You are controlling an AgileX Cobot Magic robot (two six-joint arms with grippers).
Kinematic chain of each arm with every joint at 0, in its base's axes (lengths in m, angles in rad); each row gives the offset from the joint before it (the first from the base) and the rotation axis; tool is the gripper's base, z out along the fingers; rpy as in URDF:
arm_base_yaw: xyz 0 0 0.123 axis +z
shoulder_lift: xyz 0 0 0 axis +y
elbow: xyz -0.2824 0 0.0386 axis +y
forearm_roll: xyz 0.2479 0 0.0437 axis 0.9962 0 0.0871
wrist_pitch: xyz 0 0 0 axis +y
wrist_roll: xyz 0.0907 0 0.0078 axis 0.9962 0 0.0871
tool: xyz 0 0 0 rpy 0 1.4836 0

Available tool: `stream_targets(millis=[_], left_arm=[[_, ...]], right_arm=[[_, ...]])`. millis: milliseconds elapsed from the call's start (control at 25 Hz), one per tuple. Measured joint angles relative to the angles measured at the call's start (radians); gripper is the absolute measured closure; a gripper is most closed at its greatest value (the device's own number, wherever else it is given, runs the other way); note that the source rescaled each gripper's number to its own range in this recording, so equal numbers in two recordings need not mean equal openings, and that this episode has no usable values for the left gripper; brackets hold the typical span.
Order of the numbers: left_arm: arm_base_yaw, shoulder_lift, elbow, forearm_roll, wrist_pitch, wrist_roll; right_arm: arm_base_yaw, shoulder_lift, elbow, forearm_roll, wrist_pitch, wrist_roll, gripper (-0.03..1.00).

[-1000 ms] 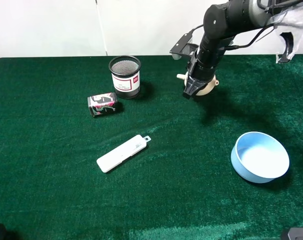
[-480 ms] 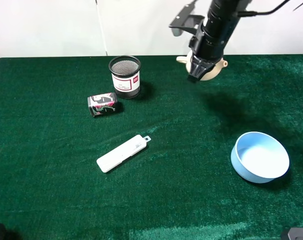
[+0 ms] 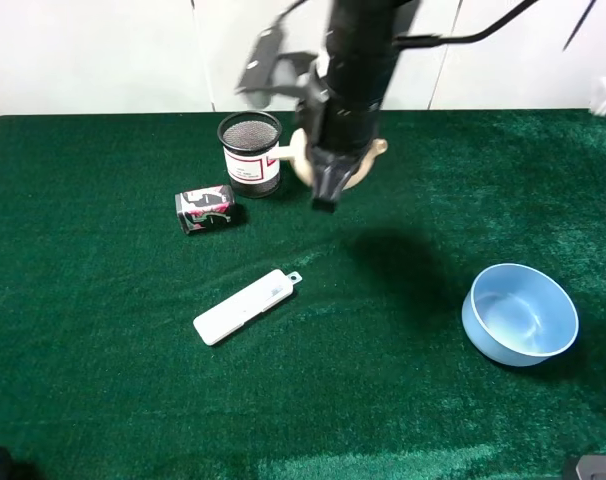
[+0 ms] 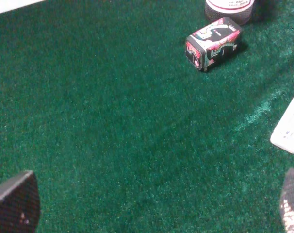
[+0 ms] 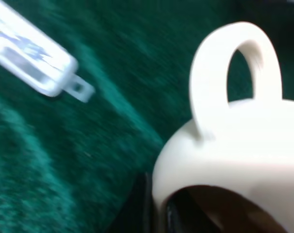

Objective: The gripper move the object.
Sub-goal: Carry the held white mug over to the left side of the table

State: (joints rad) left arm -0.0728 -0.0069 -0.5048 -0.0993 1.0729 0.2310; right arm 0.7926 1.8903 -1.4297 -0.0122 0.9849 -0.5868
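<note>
Left gripper (image 4: 154,208): spread wide, nothing between its two dark fingertips (image 4: 15,201), which sit at opposite edges of the left wrist view over bare green cloth.
Table (image 3: 103,380): covered edge to edge in dark green cloth, with a white wall behind it.
Small box (image 3: 204,209): black with pink print, lying on its side on the cloth, just in front of and left of the pen cup; the left wrist view also shows it (image 4: 213,42).
White case (image 3: 245,306): long, flat and rounded, with a small tab at one end, lying at a slant near the middle of the table, well apart from the box. The right wrist view shows its tab end, blurred (image 5: 33,58).
Pen cup (image 3: 250,152): black mesh, upright, with a white label on its side, at the back of the table.
Teapot (image 3: 303,160): cream-white, just right of the pen cup, held clear of the cloth. The right wrist view shows its rounded body (image 5: 234,150) and loop handle (image 5: 229,63) close up.
Right gripper (image 3: 328,185): pinching the teapot, its dark fingers pointing down across the pot's middle.
Shadow (image 3: 393,262): a dark patch on the cloth, in front of and right of the teapot, apart from it.
Bowl (image 3: 520,313): light blue, upright, far right, well apart from everything else.
</note>
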Motion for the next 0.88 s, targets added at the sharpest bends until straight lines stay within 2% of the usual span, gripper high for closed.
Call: stream_targets(millis=[200, 440, 600, 680, 880], left_arm=[[0.000, 0.000, 0.000, 0.000, 0.000, 0.000], [0.000, 0.000, 0.000, 0.000, 0.000, 0.000], [0.000, 0.000, 0.000, 0.000, 0.000, 0.000], [0.000, 0.000, 0.000, 0.000, 0.000, 0.000], [0.000, 0.000, 0.000, 0.000, -0.001, 0.000]], right_arm=[[0.122, 0.019, -0.044, 0.000, -0.010, -0.041, 0.97], [0.237, 0.195, -0.341, 0.012, 0.122, -0.082, 0.97], [0.279, 0.337, -0.575, 0.085, 0.212, -0.159, 0.97], [0.288, 0.394, -0.666, 0.124, 0.220, -0.179, 0.97], [0.305, 0.506, -0.772, 0.157, 0.222, -0.212, 0.97]])
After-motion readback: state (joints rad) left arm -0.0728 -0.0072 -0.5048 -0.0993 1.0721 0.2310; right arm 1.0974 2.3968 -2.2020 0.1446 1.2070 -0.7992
